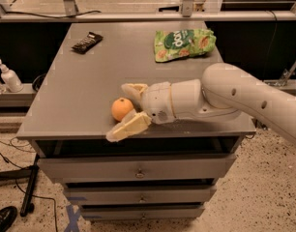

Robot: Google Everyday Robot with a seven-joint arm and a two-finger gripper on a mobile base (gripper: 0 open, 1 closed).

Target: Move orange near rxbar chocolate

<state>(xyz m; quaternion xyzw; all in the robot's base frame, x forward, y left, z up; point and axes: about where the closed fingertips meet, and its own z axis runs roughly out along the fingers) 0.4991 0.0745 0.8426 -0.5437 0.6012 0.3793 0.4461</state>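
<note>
The gripper (118, 112) hung low over the front part of the grey table (85, 88), its two cream fingers spread wide. One finger was beyond the orange and one on the near side, the near fingertip reaching out past the table's front edge. The orange (121, 108) sat between them, close to the front edge and left of the middle; whether either finger touched it could not be told. The rxbar chocolate (87, 42) lay flat near the far left corner, well apart from the orange, with bare tabletop between the two. The green chip bag (184, 43) lay far right, near the back edge, away from that stretch. The white arm (235, 93) came in from the right across the front right corner. Below the top were drawers (136, 168), and a pump bottle (9, 76) stood off the table's left side.
</note>
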